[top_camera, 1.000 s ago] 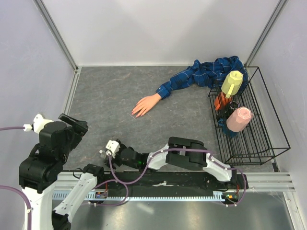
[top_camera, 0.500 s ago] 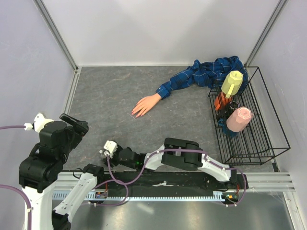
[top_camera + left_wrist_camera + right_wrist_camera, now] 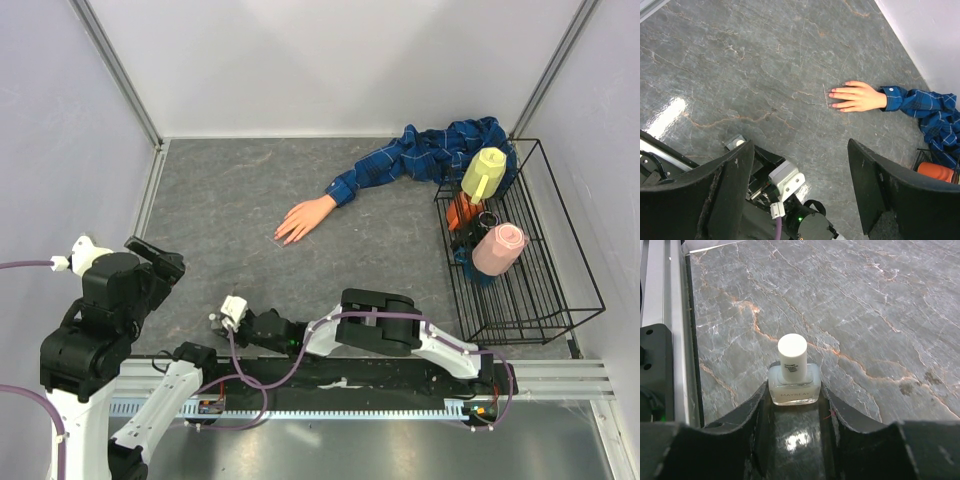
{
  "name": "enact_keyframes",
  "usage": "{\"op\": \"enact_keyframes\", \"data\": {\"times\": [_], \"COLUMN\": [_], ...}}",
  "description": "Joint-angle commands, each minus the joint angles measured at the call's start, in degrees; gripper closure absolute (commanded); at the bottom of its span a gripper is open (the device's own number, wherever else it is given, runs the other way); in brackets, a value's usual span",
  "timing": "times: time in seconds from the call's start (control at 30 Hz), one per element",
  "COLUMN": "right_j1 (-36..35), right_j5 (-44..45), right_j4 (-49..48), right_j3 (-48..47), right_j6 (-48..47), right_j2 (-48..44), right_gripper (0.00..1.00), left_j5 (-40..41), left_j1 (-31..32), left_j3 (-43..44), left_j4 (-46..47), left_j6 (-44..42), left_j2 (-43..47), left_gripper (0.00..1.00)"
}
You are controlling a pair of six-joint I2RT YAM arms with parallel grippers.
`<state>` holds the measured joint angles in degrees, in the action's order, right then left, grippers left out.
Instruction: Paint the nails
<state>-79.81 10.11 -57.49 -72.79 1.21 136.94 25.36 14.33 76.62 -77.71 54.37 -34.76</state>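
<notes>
The peach mannequin hand lies palm down mid-table, sticking out of a blue plaid sleeve. Its nails point to the near left; they also show in the left wrist view as nails. A small clear nail polish bottle with a white cap stands upright near the table's front edge. My right gripper is shut on it, one finger against each side. My left gripper hangs open and empty above the near left.
A black wire rack stands at the right, holding a yellow mug, a pink cup and an orange item. A metal rail runs along the front edge, close to the bottle. White walls enclose the table.
My right gripper slid slightly left and its jaws closed from wide open onto the bottle. The left arm and the mannequin hand have not moved.
</notes>
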Motion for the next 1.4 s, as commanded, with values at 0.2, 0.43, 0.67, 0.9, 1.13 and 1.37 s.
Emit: {"op": "enact_keyframes", "data": {"times": [0.2, 0.43, 0.67, 0.9, 1.13, 1.37], "right_j1": [1.94, 4.31, 4.75, 5.72, 7.3, 8.71], "right_j5": [5.08, 10.19, 12.04, 9.15, 3.09, -0.09], "right_j4": [-6.93, -9.12, -8.34, -5.62, -0.78, 5.64], "right_j3": [11.08, 26.99, 35.35, 38.69, 39.22, 38.87], "right_j6": [-2.71, -3.15, -2.88, -2.8, -1.92, -1.39], "right_j2": [-9.66, -19.69, -28.39, -33.58, -39.55, -44.83], "right_gripper": [0.88, 0.89, 0.92, 0.92, 0.93, 0.94], "left_j5": [-2.76, -20.86, -41.33, -44.61, -41.8, -39.79], "left_j1": [-0.26, -0.26, -0.18, 5.26, 17.39, 21.0], "left_j3": [-2.0, -6.3, -14.29, -17.12, -18.52, -19.23], "left_j4": [2.03, 11.87, 21.72, 25.24, 28.31, 29.46], "left_j6": [-4.79, -19.46, -26.68, -32.12, -33.89, -34.94], "left_j2": [-0.57, -3.2, -7.06, -12.78, -16.13, -18.32], "left_gripper": [0.18, 0.25, 0.34, 0.45, 0.42, 0.44]}}
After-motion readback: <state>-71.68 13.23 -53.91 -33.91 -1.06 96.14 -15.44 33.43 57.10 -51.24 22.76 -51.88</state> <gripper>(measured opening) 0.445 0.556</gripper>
